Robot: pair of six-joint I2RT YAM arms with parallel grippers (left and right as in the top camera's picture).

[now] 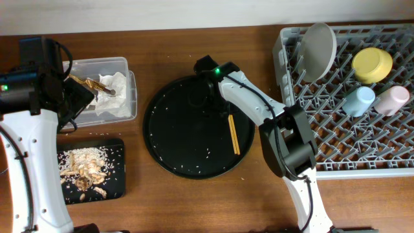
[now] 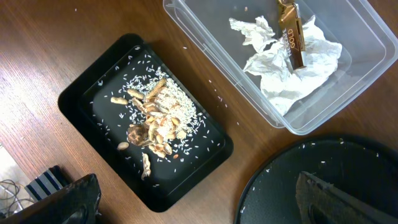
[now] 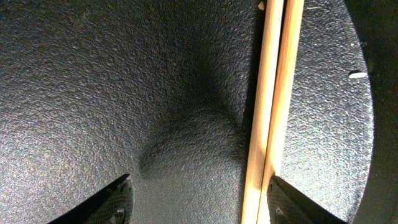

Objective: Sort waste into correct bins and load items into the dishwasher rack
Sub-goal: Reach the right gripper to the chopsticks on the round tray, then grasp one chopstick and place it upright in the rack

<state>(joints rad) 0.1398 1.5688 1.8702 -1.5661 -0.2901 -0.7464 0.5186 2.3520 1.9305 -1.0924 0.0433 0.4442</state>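
The chopsticks (image 1: 233, 134) lie together on the round black tray (image 1: 174, 139). My right gripper (image 3: 200, 190) hangs low over that tray, open. The chopsticks (image 3: 273, 93) run between its fingers, close against the right fingertip (image 3: 292, 199). My left gripper (image 2: 196, 193) is open and empty above the table, between the shallow black tray (image 2: 81, 93) and the clear tub (image 2: 205, 43). White napkins (image 2: 292, 62) and a brownish wrapper (image 2: 291, 34) lie in the tub. Food scraps (image 2: 155, 124) sit in the black tray. The rack (image 1: 362, 152) holds the grey plate (image 1: 318, 50), yellow bowl (image 1: 372, 65), blue cup (image 1: 359, 100) and pink cup (image 1: 392, 99).
Rice-like crumbs speckle the round tray and the table around the black tray (image 1: 116, 188). My right arm (image 1: 249, 97) stretches from the rack's front left corner across the round tray. The left arm (image 1: 32, 123) stands along the table's left edge beside the tub (image 1: 126, 90).
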